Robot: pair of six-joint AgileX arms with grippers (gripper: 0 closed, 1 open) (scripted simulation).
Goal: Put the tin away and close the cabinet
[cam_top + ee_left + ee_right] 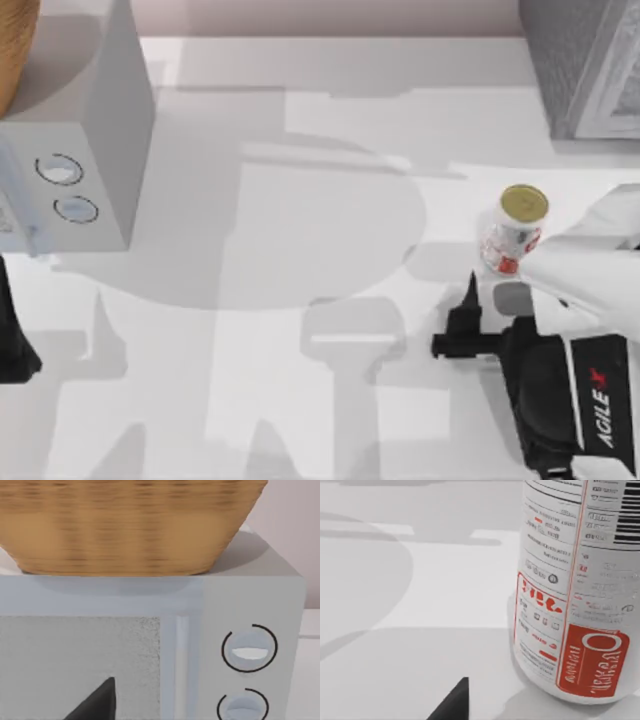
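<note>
The tin [520, 228] stands upright on the table at the right, with a gold top and a white label marked in red. In the right wrist view the tin [575, 595] looms close. My right gripper [490, 298] is open just in front of the tin and slightly to its left, with one black fingertip [454, 701] beside it and nothing held. The cabinet [585, 62] is the dark speckled box at the back right corner, its white-framed door panel at the frame's edge. My left arm [14, 340] is parked at the left edge.
A pale grey box with two round dials [75, 130] stands at the back left, with a wicker basket [130, 525] on top of it. The left wrist view faces this dialled box [250, 650] closely. White tabletop [300, 300] lies between the two arms.
</note>
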